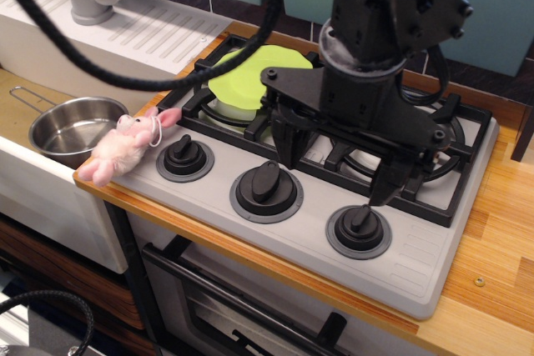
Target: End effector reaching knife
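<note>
Bulky black end effector [338, 164] with thick black cables, two dark prongs pointing down and spread apart, hanging over the grey stove's burner grates just behind the knobs, knife hidden from sight, perhaps under it

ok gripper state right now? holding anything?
Gripper: open, prongs spread apart over the stove, nothing between them. Knife not visible in this view.
</note>
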